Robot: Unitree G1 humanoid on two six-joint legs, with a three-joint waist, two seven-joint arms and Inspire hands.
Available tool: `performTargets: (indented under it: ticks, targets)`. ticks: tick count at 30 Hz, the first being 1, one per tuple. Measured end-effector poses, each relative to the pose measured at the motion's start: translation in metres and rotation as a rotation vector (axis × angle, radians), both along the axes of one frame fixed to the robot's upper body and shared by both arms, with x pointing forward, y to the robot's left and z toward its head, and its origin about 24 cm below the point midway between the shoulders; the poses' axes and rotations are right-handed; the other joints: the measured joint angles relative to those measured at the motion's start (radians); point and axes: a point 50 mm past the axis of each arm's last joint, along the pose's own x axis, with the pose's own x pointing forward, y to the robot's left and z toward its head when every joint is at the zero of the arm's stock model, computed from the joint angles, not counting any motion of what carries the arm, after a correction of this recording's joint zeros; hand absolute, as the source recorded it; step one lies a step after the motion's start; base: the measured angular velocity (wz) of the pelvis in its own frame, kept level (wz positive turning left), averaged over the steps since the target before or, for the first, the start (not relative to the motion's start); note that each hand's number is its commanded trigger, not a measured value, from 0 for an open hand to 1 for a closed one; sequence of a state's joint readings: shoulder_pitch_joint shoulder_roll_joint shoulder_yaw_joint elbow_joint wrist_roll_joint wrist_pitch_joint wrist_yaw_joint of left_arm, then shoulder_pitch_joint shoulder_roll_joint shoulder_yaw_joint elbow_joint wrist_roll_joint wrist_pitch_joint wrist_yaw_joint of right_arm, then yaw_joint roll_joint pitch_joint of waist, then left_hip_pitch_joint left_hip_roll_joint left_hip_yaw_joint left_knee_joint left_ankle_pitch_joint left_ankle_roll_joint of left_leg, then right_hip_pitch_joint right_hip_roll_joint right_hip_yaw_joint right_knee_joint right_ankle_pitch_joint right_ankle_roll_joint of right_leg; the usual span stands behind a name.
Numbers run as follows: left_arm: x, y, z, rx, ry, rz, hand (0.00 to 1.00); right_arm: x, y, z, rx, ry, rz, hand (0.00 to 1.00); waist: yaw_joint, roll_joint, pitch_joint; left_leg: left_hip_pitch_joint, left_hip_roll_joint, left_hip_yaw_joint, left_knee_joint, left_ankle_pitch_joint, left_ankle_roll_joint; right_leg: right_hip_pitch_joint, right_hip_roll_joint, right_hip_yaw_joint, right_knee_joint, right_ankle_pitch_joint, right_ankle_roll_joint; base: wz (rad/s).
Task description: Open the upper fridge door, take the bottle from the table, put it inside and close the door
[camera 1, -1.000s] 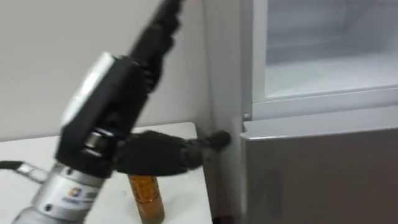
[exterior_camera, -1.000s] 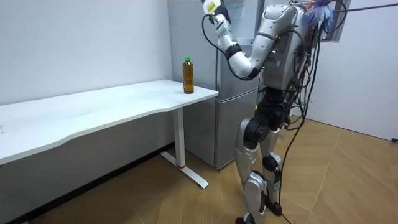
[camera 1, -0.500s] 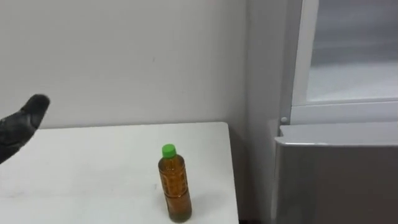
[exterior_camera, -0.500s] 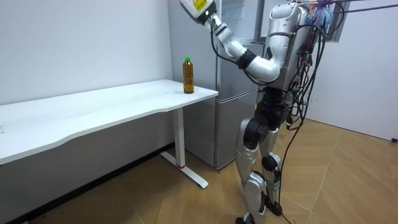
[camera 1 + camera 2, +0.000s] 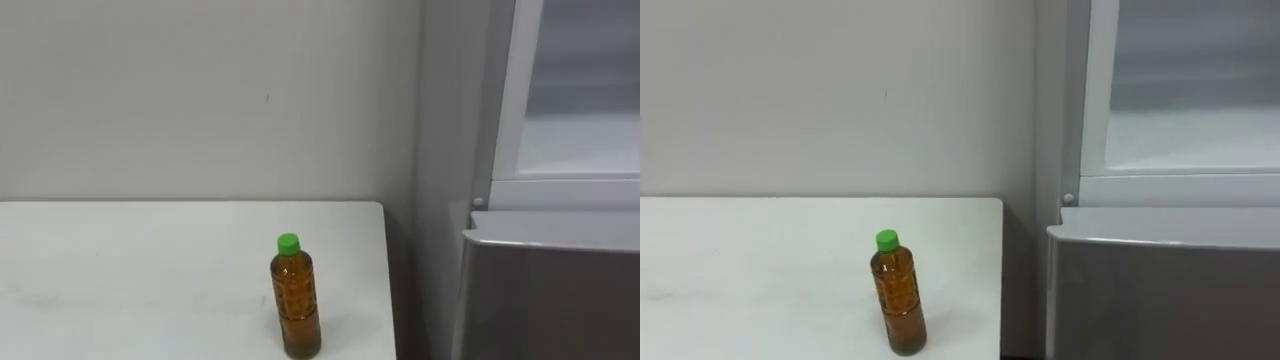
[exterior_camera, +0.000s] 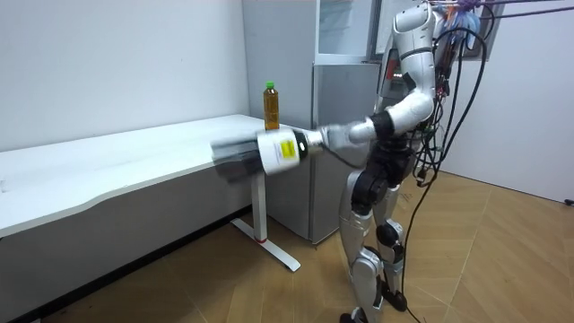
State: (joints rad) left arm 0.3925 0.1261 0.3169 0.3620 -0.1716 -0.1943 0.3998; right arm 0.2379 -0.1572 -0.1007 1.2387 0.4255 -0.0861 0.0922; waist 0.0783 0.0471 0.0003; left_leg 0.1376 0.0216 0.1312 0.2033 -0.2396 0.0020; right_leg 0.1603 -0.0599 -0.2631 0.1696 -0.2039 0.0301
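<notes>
An amber bottle (image 5: 296, 297) with a green cap stands upright near the right end of the white table (image 5: 120, 270), a little back from its front edge. In the room view the bottle (image 6: 271, 109) stands at the table's corner beside the fridge (image 6: 341, 135). The upper fridge compartment (image 5: 580, 140) stands open with a bare white inside. I stand in front of the fridge. My left arm reaches out low toward the room view's left, and my left hand (image 6: 235, 157) is a dark blur in front of the table's edge, below the bottle and apart from it.
The fridge's grey lower door (image 5: 550, 290) is closed and stands right of the table across a narrow gap. A plain wall (image 5: 200, 100) runs behind the table. The long table (image 6: 134, 161) stretches toward the room view's left, over wooden floor (image 6: 502, 260).
My left arm has swung down from up by the fridge's top to table height and has left the eye view. The bottle has stayed put.
</notes>
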Motion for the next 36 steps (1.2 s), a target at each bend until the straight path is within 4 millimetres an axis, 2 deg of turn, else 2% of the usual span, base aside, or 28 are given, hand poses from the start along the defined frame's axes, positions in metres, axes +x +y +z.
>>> performTargets:
  ticks: [2, 3, 5, 7, 11, 17, 19, 22, 25, 29, 36]
  targets:
    - [-0.021, -0.010, -0.029, -0.088, 0.139, -0.008, 0.00, 0.000, 0.000, 0.000, 0.014, -0.007, 0.008, 0.00, 0.002, -0.009, 0.0021, 0.005, 0.003, 0.000, -0.002, -0.004, -0.003, 0.002, 0.004, 0.001, 0.001, -0.001, -0.001, -0.02]
    - [-0.025, -0.012, -0.034, -0.103, 0.169, -0.013, 0.00, 0.000, 0.000, 0.000, 0.016, -0.008, 0.009, 0.00, 0.002, -0.011, 0.0014, 0.004, 0.003, 0.000, -0.002, -0.005, -0.004, 0.002, 0.005, 0.002, 0.001, -0.001, -0.001, -0.05]
    - [-0.051, -0.019, -0.056, -0.165, 0.310, -0.009, 0.00, 0.000, -0.001, 0.000, 0.022, -0.010, 0.013, 0.00, 0.000, -0.015, 0.0013, 0.009, 0.005, 0.004, -0.002, -0.008, -0.004, 0.005, 0.007, 0.010, 0.001, -0.002, -0.003, -0.06]
    - [-0.069, -0.025, -0.067, -0.199, 0.400, -0.010, 0.00, -0.003, -0.001, 0.001, 0.022, -0.005, 0.011, 0.00, -0.008, -0.015, 0.0015, 0.009, 0.005, 0.007, -0.002, -0.008, -0.004, 0.004, 0.007, 0.010, 0.001, -0.002, -0.003, -0.02]
    - [-0.097, -0.035, -0.079, -0.255, 0.534, -0.033, 0.00, -0.003, 0.000, 0.000, 0.023, -0.003, 0.010, 0.00, -0.020, -0.015, 0.0016, 0.006, 0.005, 0.008, -0.003, -0.008, -0.004, 0.000, 0.007, 0.014, 0.001, -0.001, -0.003, 0.00]
    - [-0.117, -0.047, -0.090, -0.312, 0.695, -0.078, 0.00, -0.002, 0.000, 0.000, 0.027, -0.005, 0.013, 0.00, -0.029, -0.015, 0.0015, 0.009, 0.005, 0.016, -0.008, -0.008, -0.004, 0.000, 0.007, 0.016, 0.000, -0.002, -0.002, -0.01]
    - [-0.121, -0.049, -0.091, -0.315, 0.729, -0.099, 0.00, -0.003, 0.000, 0.000, 0.030, -0.006, 0.003, 0.00, -0.033, -0.014, 0.0015, 0.011, 0.004, 0.018, -0.009, -0.008, -0.004, 0.001, 0.006, 0.016, 0.000, -0.002, -0.002, -0.02]
    - [-0.128, -0.053, -0.096, -0.321, 0.828, -0.182, 0.00, -0.002, 0.001, 0.000, 0.036, -0.018, -0.016, 0.00, -0.061, -0.010, 0.0012, 0.013, 0.005, 0.019, -0.010, -0.008, -0.004, 0.004, 0.006, 0.016, -0.001, -0.002, -0.002, 0.00]
    - [-0.127, -0.059, -0.100, -0.316, 0.909, -0.285, 0.00, 0.001, 0.001, 0.000, 0.037, -0.024, -0.026, 0.00, -0.080, -0.007, 0.0019, 0.014, 0.005, 0.021, -0.015, -0.008, -0.004, 0.001, 0.006, 0.019, 0.000, -0.002, -0.002, -0.01]
    - [-0.114, -0.067, -0.104, -0.304, 0.949, -0.396, 0.00, 0.004, 0.002, -0.001, 0.032, -0.023, -0.029, 0.00, -0.104, -0.008, 0.0019, 0.014, 0.006, 0.031, -0.014, -0.008, -0.004, -0.005, 0.008, 0.029, 0.001, -0.002, -0.002, -0.07]
    - [-0.089, -0.073, -0.107, -0.294, 0.957, -0.518, 0.00, 0.004, 0.003, -0.002, 0.040, -0.009, -0.027, 0.00, -0.116, -0.020, -0.0015, 0.012, 0.006, 0.047, -0.013, -0.008, -0.004, -0.016, 0.008, 0.044, 0.005, -0.002, -0.002, -0.07]
